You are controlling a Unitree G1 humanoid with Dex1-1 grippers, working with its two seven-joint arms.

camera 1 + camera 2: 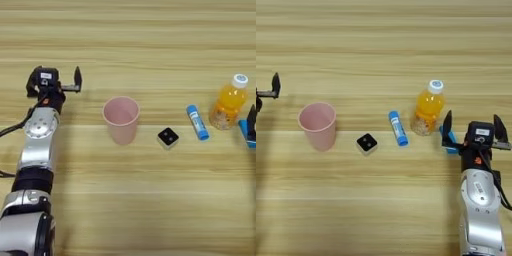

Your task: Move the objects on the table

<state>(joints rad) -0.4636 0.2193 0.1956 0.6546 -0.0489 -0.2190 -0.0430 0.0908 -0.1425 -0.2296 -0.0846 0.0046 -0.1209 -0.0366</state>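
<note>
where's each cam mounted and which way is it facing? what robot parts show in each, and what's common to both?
Left eye view: on the head, looking down on the table; shows the whole left arm with the left gripper open left of the pink cup, and only a sliver of the right gripper at the right edge.
Right eye view: same head, same downward look, reaching further right; shows the right arm with the right gripper open beside the orange bottle, and one left finger at the left edge.
Shared: cup, white cube, blue stick, bottle.
</note>
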